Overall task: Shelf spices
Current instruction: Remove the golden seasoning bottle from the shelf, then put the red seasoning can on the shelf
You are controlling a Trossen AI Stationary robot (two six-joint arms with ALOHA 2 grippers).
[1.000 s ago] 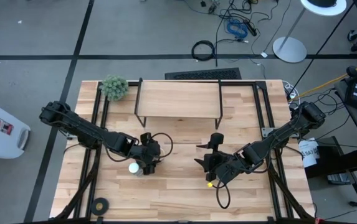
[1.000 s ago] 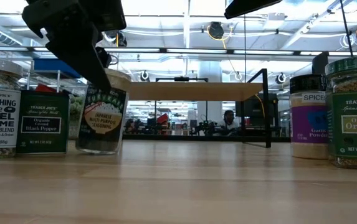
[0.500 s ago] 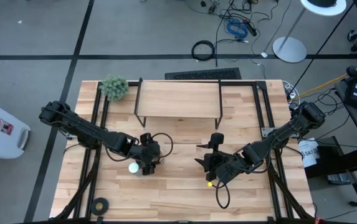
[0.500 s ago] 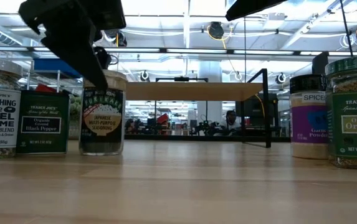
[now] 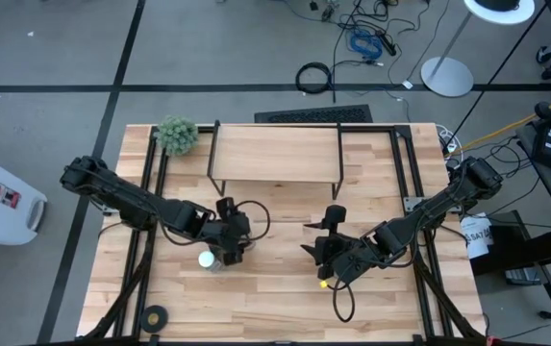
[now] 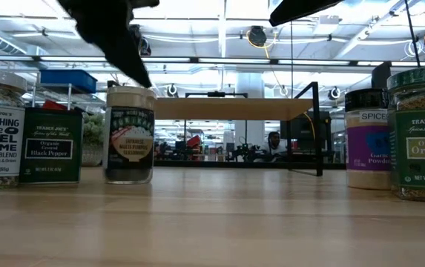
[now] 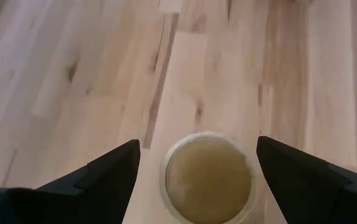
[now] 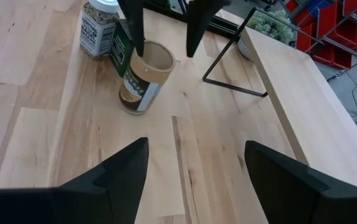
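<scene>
My left pincer [image 7: 194,168] has just widened and lifted off the tan-lidded jar [image 6: 129,135], now upright mid-counter [image 5: 285,298], well short of the shelf [image 5: 275,154], unshelved.

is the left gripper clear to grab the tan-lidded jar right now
Probably yes: the left gripper is open directly above the jar, one finger on each side, and nothing is between them.

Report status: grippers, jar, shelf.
Left gripper open above tan-lidded jar, not gripping. Right gripper open, empty, mid-table. Jar upright on table; shelf bare. Nothing in the way.
</scene>
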